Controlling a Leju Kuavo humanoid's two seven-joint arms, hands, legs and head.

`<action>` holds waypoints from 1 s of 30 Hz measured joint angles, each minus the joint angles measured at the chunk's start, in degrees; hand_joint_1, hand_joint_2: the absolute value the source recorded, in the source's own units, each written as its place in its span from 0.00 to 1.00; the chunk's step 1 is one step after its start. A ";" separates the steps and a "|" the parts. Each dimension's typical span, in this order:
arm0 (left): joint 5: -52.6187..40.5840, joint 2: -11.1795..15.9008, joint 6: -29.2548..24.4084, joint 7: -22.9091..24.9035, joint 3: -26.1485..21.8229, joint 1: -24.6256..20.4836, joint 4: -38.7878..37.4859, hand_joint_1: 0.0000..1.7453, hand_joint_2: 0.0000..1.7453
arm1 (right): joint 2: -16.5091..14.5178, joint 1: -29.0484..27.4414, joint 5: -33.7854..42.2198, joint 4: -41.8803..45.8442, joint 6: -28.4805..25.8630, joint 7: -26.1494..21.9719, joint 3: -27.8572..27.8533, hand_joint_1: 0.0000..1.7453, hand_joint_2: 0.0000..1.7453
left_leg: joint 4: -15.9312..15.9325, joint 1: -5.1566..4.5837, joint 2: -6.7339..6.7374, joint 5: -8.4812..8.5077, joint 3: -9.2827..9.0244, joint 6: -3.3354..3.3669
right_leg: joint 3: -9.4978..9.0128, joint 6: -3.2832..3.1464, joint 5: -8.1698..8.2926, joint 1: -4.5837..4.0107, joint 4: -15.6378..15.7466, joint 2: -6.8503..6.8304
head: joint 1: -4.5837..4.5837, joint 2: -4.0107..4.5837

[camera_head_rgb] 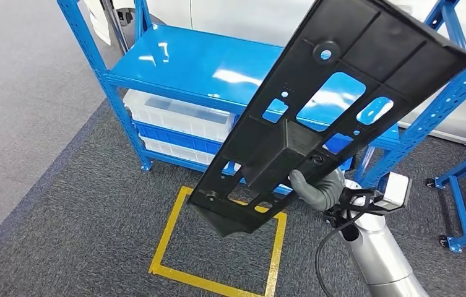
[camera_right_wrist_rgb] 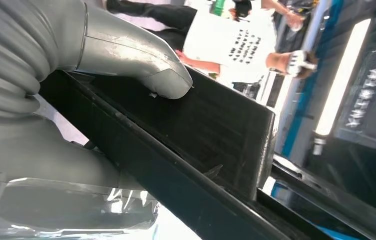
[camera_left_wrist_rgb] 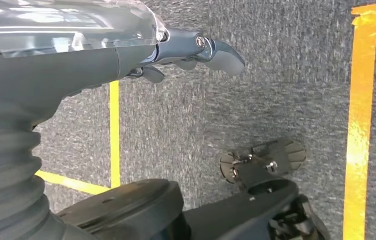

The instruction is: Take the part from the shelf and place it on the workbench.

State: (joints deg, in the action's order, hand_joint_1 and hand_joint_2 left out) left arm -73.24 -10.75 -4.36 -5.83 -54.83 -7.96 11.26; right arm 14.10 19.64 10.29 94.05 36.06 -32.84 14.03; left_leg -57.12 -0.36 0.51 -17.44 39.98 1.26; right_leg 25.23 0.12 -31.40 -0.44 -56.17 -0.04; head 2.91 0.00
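Part [camera_head_rgb: 335, 93], a long black perforated panel, is clasped near its lower end by the right hand [camera_head_rgb: 320, 187]; its long axis slants up and away from that hand, above the blue shelf [camera_head_rgb: 205, 65]. Left hand [camera_left_wrist_rgb: 195, 50] hangs empty, fingers apart.

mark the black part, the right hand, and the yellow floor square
black part [camera_head_rgb: 341, 80], head view, on its flat panel.
right hand [camera_head_rgb: 318, 189], head view, on the grey thumb gripping the part.
yellow floor square [camera_head_rgb: 169, 232], head view, on its left tape line.
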 joint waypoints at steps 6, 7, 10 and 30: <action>-0.26 0.02 0.16 0.10 -0.07 0.50 -0.01 0.00 1.00 | 0.06 0.29 -0.02 -0.42 -0.08 -0.09 0.02 1.00 1.00 | -9.45 0.62 -0.29 -9.61 3.16 -1.90 | 4.26 -1.38 4.50 0.66 0.54 -0.51 | 0.02 0.00; -0.40 0.02 0.15 0.07 -0.07 0.51 -0.01 0.00 1.00 | 0.14 0.20 -0.09 -0.41 -0.18 -0.06 0.02 1.00 1.00 | -13.55 0.81 -0.28 -11.60 3.73 -2.19 | 5.31 -1.34 5.25 0.66 0.37 -0.54 | 0.02 0.00; -0.60 0.03 0.08 -0.47 -0.06 0.37 -0.01 0.00 1.00 | 0.31 -0.18 -0.40 -0.32 -0.35 0.09 0.02 1.00 1.00 | -17.36 1.16 -0.27 -9.27 1.19 -2.62 | 8.74 -0.96 7.29 0.71 -0.50 -0.63 | 0.02 0.00; -1.34 -0.30 -0.05 -0.85 0.02 -0.10 -0.04 0.00 1.00 | 0.01 -5.02 -2.36 2.80 -2.12 -1.20 -1.43 1.00 1.00 | 0.01 0.49 -2.64 -4.33 -4.12 0.05 | 3.54 0.11 2.94 0.59 -0.52 3.90 | -0.01 0.00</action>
State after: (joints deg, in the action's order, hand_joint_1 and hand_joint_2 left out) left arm -74.58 -11.05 -4.40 -6.68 -54.82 -8.06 11.22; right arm 14.11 14.62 7.92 96.85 33.94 -34.04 12.61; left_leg -57.11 0.13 -2.13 -21.77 35.86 1.31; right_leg 28.77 0.23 -28.46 0.15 -56.69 3.87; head 2.91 0.00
